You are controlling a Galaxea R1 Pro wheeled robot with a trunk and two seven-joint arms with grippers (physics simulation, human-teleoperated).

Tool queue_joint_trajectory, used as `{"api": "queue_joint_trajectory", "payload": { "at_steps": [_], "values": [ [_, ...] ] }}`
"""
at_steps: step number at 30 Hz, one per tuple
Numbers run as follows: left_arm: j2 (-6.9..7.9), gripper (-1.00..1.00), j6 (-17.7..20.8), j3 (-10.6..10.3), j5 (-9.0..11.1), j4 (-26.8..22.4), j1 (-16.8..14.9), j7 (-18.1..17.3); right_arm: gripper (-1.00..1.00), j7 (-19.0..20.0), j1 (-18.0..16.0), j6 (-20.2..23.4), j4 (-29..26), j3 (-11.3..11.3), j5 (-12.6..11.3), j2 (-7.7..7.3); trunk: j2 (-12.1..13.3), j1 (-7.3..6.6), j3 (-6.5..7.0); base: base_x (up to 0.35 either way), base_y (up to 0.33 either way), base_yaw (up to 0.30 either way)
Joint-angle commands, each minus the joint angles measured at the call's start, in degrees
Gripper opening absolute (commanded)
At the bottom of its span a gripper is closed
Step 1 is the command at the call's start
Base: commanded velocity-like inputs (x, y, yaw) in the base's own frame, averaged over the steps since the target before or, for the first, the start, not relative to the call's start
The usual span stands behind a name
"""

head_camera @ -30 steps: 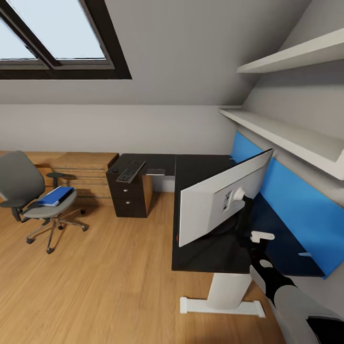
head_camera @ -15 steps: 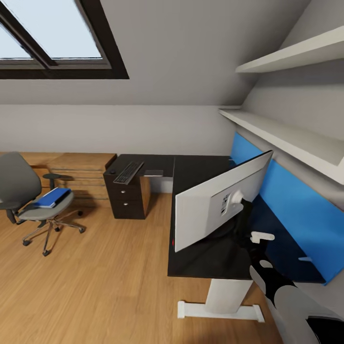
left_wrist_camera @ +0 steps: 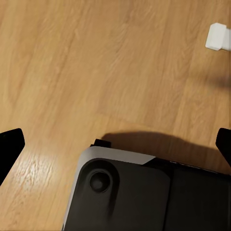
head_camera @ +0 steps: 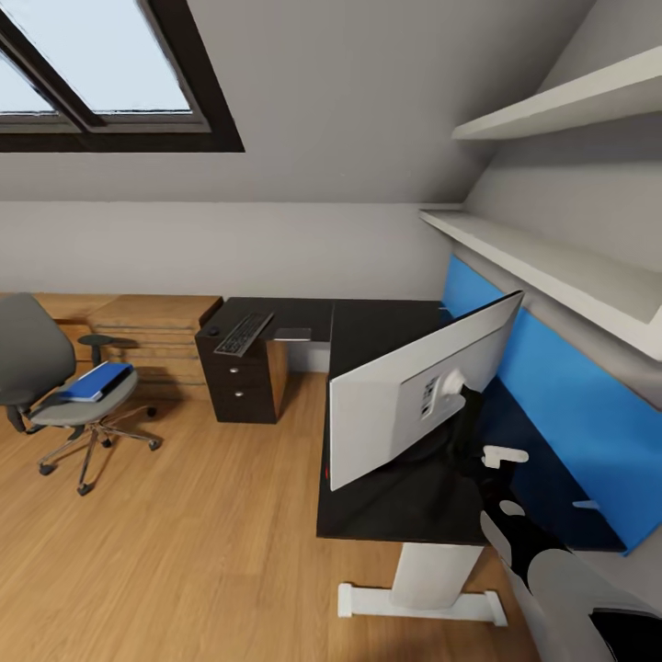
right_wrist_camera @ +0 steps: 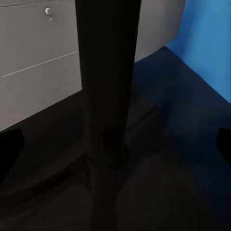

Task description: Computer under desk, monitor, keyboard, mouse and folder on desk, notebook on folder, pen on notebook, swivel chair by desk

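Note:
The monitor (head_camera: 405, 405) stands on the black desk (head_camera: 368, 340) with its pale back toward me. My right gripper (right_wrist_camera: 115, 144) is open with the monitor's black stand (right_wrist_camera: 108, 96) between its wide-spread fingers. On the desk's far wing lie the keyboard (head_camera: 244, 333), the mouse (head_camera: 213, 331) and the grey notebook (head_camera: 292, 334). The swivel chair (head_camera: 37, 354) stands at the left with the blue folder (head_camera: 92, 382) on its seat. A thin pale stick, perhaps the pen (head_camera: 586, 505), lies by the blue panel. My left gripper (left_wrist_camera: 115, 149) hangs open over the floor. The computer is out of view.
A blue panel (head_camera: 561, 386) backs the desk under two white wall shelves (head_camera: 552, 262). A low wooden shelf unit (head_camera: 156, 336) lines the far wall. The desk's white foot (head_camera: 418, 602) rests on the wooden floor (head_camera: 184, 533) under the desk's near end. My base (left_wrist_camera: 120, 192) is below the left gripper.
The whole head view has slid a little to the left, so the camera has moved. The monitor, chair and desk things keep their places relative to each other.

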Motion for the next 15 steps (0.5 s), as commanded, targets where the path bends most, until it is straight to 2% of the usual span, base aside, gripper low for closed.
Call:
{"api": "queue_joint_trajectory", "payload": {
  "at_steps": [1,6,15],
  "values": [
    [0.07,1.00,-0.13,-0.49,0.31,-0.13,0.00,0.47,1.00,0.10,-0.05,-0.24,0.05,0.06,-0.50,0.00,-0.11,0.04,-0.10,0.030,-0.033,0.000],
    [0.05,1.00,-0.13,-0.49,0.34,-0.14,0.00,0.47,1.00,0.10,-0.05,-0.24,0.05,0.06,-0.51,-0.03,-0.11,0.04,-0.10,0.019,-0.018,0.000],
    [0.02,1.00,-0.13,-0.49,0.35,-0.16,0.00,0.47,1.00,0.10,-0.05,-0.24,0.05,0.06,-0.51,-0.03,-0.11,0.04,-0.10,0.127,-0.082,0.000]
  ]
}}
